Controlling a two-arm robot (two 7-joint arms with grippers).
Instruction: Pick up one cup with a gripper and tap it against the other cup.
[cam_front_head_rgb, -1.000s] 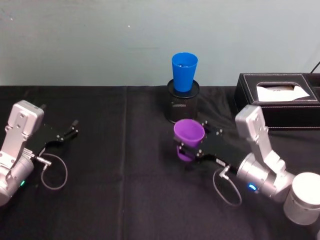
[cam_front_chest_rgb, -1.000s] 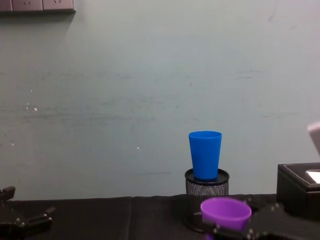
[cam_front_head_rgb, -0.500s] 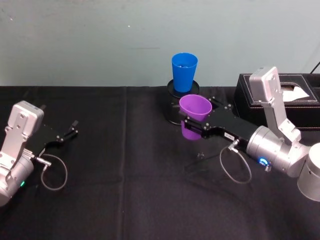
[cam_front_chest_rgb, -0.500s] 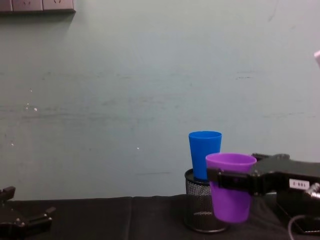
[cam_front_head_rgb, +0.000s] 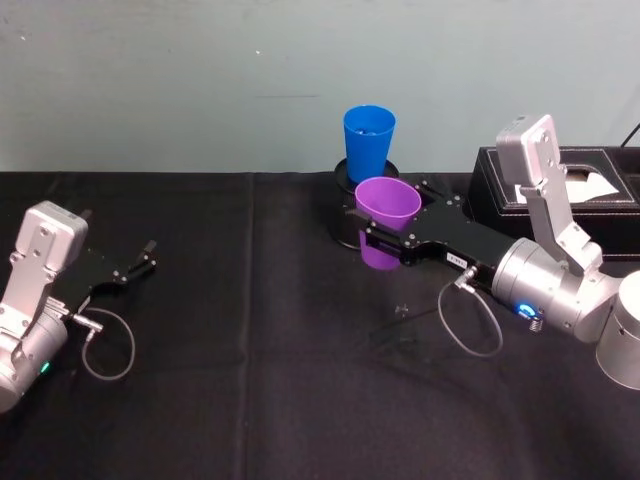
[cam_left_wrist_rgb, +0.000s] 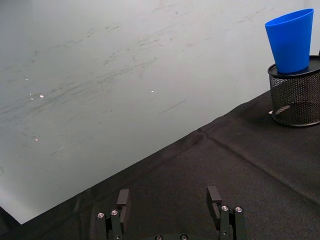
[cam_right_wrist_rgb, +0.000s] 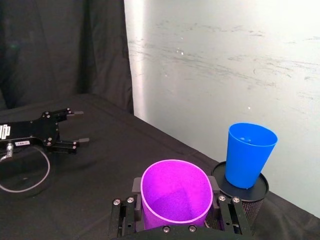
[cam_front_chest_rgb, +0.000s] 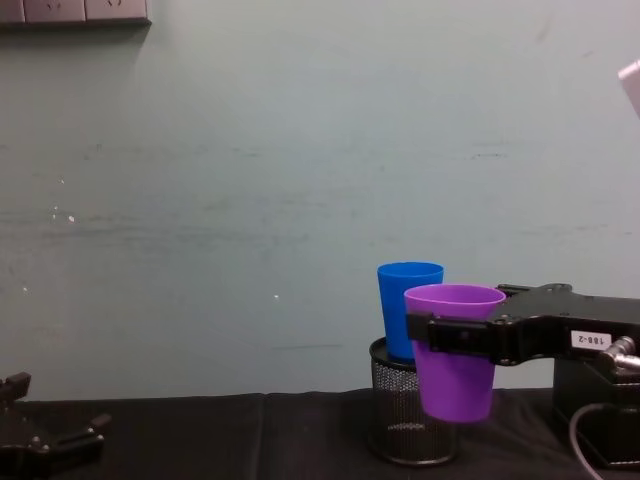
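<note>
Where the black tablecloth (cam_front_head_rgb: 250, 400) reaches 9 o'clock, the left gripper (cam_front_head_rgb: 138, 263) is seen lying idle, its fingers (cam_left_wrist_rgb: 122, 200) spread apart with nothing between them and a loop of grey cable (cam_front_head_rgb: 105, 345) beside its wrist. A white label is carried on that gripper too, as the right wrist view shows, but its writing cannot be made out. Toward 12 o'clock, the black mesh pen holder (cam_front_head_rgb: 343, 222) is set near the pale green wall, and the blue cup (cam_front_head_rgb: 368, 140) is stood upright in its top, mouth up. Just at 6 o'clock of the blue cup, the purple cup (cam_front_head_rgb: 386, 212) is held clear of the cloth, upright, its rim a little below the blue rim in the chest view. It is clamped at both sides by the right gripper (cam_front_chest_rgb: 452, 334), whose long black jaws are closed on its upper wall. A narrow gap between the two cups is shown in the right wrist view. On the jaw, a small white label (cam_front_chest_rgb: 588, 340) is fixed; it appears to read "188-2". At 2 o'clock, a black tissue box (cam_front_head_rgb: 560, 205) is placed behind the silver-grey arm, with white tissue in its opening.
</note>
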